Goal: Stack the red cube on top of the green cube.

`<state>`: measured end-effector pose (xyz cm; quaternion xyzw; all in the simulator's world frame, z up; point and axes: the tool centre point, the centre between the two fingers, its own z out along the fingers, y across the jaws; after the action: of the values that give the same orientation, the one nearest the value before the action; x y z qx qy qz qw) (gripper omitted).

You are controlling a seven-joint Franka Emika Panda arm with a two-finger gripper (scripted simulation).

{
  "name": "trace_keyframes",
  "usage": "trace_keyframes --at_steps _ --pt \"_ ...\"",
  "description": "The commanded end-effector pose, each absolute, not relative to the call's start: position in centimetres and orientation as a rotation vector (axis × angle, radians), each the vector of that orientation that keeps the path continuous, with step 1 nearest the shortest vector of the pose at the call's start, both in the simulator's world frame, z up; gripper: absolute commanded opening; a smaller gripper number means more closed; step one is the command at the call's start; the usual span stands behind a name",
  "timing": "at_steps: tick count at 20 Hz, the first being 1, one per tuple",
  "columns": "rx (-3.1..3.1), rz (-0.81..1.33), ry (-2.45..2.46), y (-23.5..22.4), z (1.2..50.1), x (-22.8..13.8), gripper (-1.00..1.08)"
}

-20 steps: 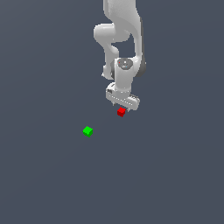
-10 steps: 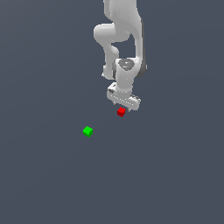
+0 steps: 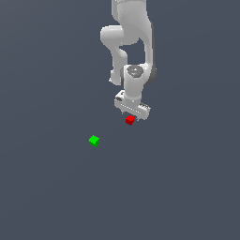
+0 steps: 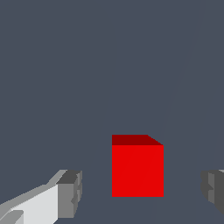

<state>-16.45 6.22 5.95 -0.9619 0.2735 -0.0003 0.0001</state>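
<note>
one red cube (image 3: 130,120), one green cube (image 3: 94,140), one robot arm (image 3: 131,56)

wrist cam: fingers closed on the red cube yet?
No. In the wrist view the red cube sits between the fingers with a clear gap on each side, so the gripper is open.

My arm (image 3: 129,42) is plain white: rounded, glossy links with bulging joints, shaded pale grey on the undersides. A round grey cap (image 3: 135,71) sits on the wrist joint. The hand block below is a flat white bar with small dark specks along its edge. My pincer (image 4: 140,192) has white finger bodies ending in blocky, faceted grey fingertips (image 4: 70,192). No cables or lettering visible.
</note>
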Motion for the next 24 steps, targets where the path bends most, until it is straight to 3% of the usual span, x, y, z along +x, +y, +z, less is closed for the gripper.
trace_keyframes --at_steps 1,13,14,24 --pt "-3.022 0.000 0.859 6.2 5.1 -16.5 1.00" --pt "-3.022 0.000 0.859 6.2 2.0 -16.5 1.00" --pt "-3.022 0.000 0.859 6.2 2.0 -16.5 -1.00" --pt "-3.022 -0.001 0.858 6.2 2.0 -16.5 -1.00"
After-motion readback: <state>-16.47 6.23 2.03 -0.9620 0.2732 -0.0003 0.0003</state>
